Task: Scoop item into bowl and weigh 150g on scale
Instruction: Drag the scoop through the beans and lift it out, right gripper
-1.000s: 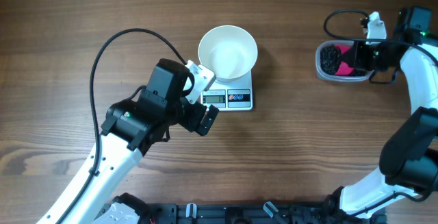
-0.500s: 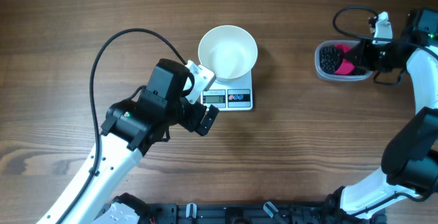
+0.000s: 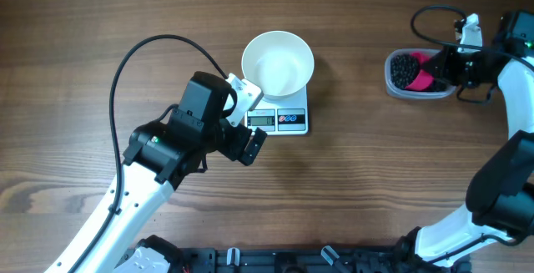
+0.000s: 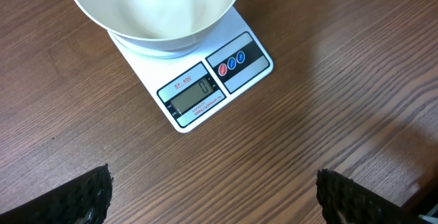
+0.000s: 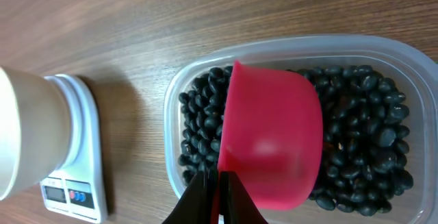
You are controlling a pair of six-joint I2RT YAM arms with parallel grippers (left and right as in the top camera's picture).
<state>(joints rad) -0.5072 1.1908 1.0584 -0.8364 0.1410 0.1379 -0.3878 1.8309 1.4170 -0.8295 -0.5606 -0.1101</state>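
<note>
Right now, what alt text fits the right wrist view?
The shut right gripper holds a pink scoop in a clear tub of black beans. At left, the white bowl sits on the scale.

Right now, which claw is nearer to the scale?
Left. The left claw hangs open just in front of the scale, on its display side; the right claw is far off to the side, shut on the pink scoop over the tub of beans.

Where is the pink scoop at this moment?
The pink scoop sits at the right of the overhead view, inside the clear tub on the black beans, held by the right gripper.
</note>
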